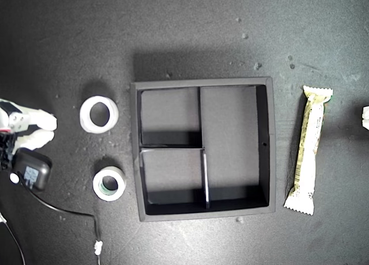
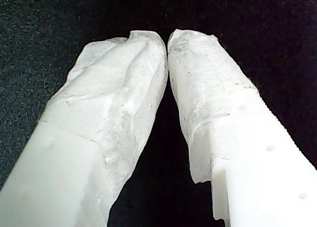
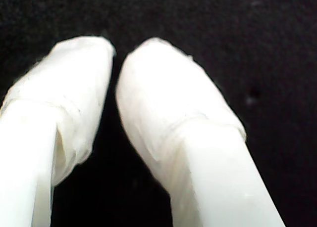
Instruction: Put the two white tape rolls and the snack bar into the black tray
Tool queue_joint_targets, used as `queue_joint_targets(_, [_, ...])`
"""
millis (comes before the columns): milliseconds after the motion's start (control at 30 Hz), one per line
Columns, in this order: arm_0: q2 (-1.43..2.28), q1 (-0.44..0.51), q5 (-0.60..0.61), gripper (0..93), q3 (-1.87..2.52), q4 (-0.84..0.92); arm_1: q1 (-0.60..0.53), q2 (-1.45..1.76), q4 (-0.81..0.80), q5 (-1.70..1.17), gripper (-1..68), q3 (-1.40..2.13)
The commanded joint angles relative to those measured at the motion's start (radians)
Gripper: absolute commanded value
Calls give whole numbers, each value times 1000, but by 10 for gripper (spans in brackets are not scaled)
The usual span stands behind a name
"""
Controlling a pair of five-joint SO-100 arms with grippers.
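Observation:
The black tray lies mid-table in the exterior view, its two small compartments and its long one bare. To its left in that view are the two white tape rolls: an all-white one and, nearer the front, one with a greenish core. The snack bar lies lengthwise to the tray's right. An arm's white wrapped gripper sits at the exterior view's left edge, and a white sliver of another arm shows at the right edge. My first gripper and my second gripper are shut over black mat, holding nothing.
A black box-shaped unit with a thin cable lies at the exterior view's lower left, close to the greenish-core roll. Small pale specks dot the black mat around the tray.

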Motion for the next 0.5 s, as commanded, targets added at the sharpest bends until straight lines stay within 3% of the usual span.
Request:
queue_joint_targets(0, [51, -23, -222, 1, 58, 35, 34, -5, 2, -95, -1, 12])
queue_joint_targets(467, [51, -14, -244, 0, 58, 37, 31, -5, 2, -95, -1, 12])
